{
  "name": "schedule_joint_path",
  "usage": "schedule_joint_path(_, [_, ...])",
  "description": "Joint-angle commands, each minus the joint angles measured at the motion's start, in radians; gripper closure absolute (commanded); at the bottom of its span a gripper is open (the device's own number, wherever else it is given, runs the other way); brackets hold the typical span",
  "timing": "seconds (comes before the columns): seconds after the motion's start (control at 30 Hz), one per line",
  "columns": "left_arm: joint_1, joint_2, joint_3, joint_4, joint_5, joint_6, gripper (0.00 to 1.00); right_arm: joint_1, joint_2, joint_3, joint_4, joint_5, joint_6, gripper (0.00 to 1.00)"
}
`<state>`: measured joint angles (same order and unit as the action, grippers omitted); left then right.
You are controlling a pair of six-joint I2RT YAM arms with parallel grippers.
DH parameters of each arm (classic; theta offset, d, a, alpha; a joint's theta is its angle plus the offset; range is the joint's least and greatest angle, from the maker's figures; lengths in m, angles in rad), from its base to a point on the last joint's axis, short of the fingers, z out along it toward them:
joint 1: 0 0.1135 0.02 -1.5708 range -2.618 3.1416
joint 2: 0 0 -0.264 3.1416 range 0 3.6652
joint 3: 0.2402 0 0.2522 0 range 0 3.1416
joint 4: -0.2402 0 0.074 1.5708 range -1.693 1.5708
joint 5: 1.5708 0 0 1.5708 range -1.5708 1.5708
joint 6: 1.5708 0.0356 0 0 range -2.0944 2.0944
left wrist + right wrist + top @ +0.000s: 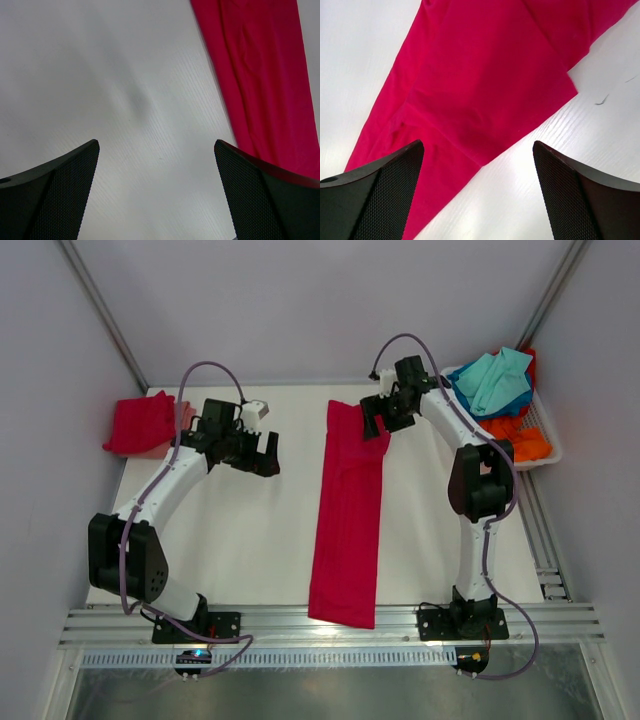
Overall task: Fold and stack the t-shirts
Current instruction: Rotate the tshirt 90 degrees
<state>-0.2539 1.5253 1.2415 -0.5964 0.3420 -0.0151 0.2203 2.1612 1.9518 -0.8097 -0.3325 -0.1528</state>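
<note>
Cloth runs down the middle of the table (240, 540): a red shirt (346, 530) folded into a long narrow strip. It lies from the far side to the near edge, where its end hangs over the rail. It lies flat, with a few soft creases along its length.

The right gripper (378, 420) hangs over the far end of the strip. In the right wrist view its fingers stand wide apart with nothing between them, and below the right gripper (476, 150) the red shirt (485, 75) shows a folded flap whose corner points onto the bare table.

The left gripper (262, 455) is over bare table, to the left of the strip and apart from it. It too is spread wide and holds nothing. In the left wrist view only white tabletop shows between the fingers of the left gripper (156, 150), and the red shirt (265, 75) runs along the right side.

At the far left a folded crimson shirt (140, 423) rests on a pink one (185, 415). At the far right a white basket (548, 430) holds a loose heap, with a teal shirt (495, 380) on top and an orange shirt (520, 435) beneath it.
</note>
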Motion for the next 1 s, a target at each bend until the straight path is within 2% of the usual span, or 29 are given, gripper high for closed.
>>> schedule_joint_path(0.0, [0.005,-0.027,0.036,-0.002,0.023,0.012,0.01,0.002,-0.107,-0.049,-0.054,-0.069,-0.07,0.07])
schedule_joint_path(0.17, [0.005,-0.024,0.039,-0.002,0.029,0.012,0.01,0.004,-0.109,-0.063,-0.155,-0.112,-0.123,0.08])
schedule_joint_path(0.47, [0.005,-0.028,0.038,-0.002,0.037,0.012,0.01,0.004,-0.103,-0.134,-0.175,-0.125,-0.131,0.08])
schedule_joint_path(0.97, [0.005,-0.025,0.036,-0.003,0.04,0.012,0.01,0.004,0.023,-0.12,-0.095,-0.163,-0.093,0.09])
